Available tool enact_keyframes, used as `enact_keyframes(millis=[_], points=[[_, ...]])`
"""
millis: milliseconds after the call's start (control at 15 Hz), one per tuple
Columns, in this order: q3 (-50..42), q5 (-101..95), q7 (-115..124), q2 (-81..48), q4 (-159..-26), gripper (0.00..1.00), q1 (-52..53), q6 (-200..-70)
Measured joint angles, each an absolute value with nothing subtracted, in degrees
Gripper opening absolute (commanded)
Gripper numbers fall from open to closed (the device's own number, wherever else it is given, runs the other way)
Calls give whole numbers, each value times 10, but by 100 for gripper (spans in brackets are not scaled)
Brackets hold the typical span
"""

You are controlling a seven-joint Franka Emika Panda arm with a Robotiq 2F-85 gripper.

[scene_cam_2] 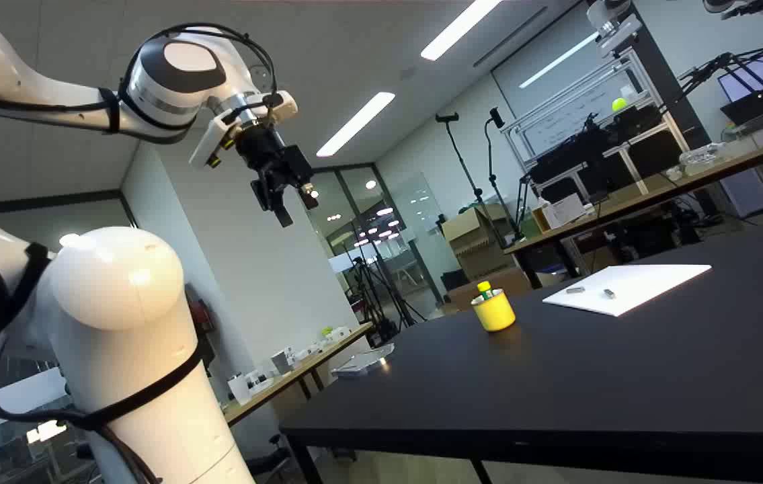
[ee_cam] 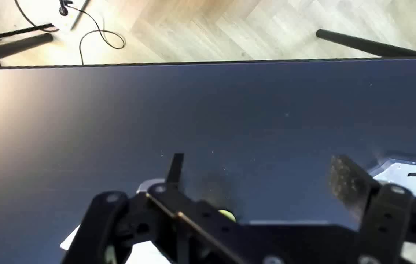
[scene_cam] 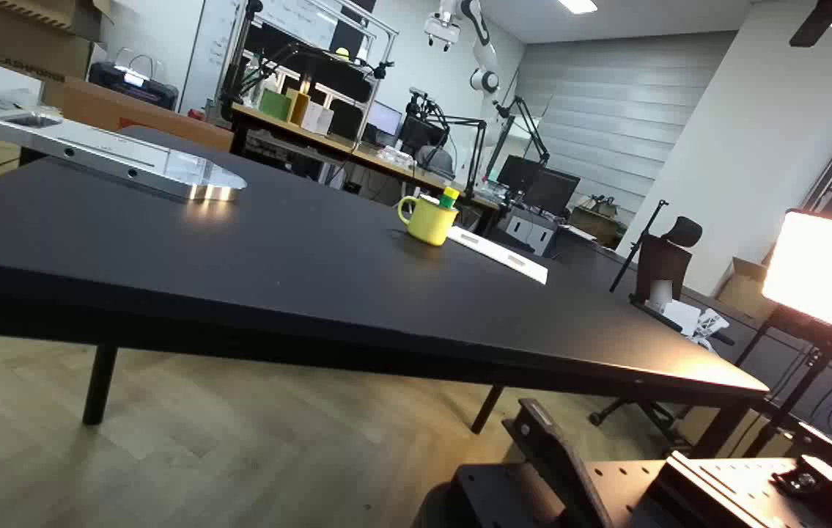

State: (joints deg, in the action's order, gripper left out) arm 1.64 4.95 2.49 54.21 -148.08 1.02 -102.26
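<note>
Standing upright on the black table [scene_cam: 276, 264], below the pincer [scene_cam_2: 296, 209] and well apart from it, the yellow mug [scene_cam_2: 494, 313] is supported by its own base. Past its rim a green-and-yellow piece [scene_cam: 449, 197] is raised; by the mug's wall it is presumably prevented from rolling about. Near the mug, and likewise lower than the pincer, the white panel [scene_cam_2: 643, 286] is laid flat, probably because it is best steadied on its broad face. On it two small grey pieces [scene_cam_2: 609, 294] are seen; whether they are fixed or loose cannot be told. Toward the right-hand finger in the wrist view, and beneath the pincer's level, the metallic slab [scene_cam: 115, 154] is rested on the table, its weight likely spread by its breadth.

The pincer itself is released: its fingers [ee_cam: 345, 179] are parted wide, with a broad gap left between them. By it nothing is gripped and nothing is touched, the table included. In the wrist view the mug is mostly hidden by the pincer's own body, and only a yellow sliver is shown.
</note>
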Motion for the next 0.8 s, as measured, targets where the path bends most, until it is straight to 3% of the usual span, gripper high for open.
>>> enact_keyframes(millis=[800], points=[[14, 43, 18, 530, -1481, 100, 8, -1037]])
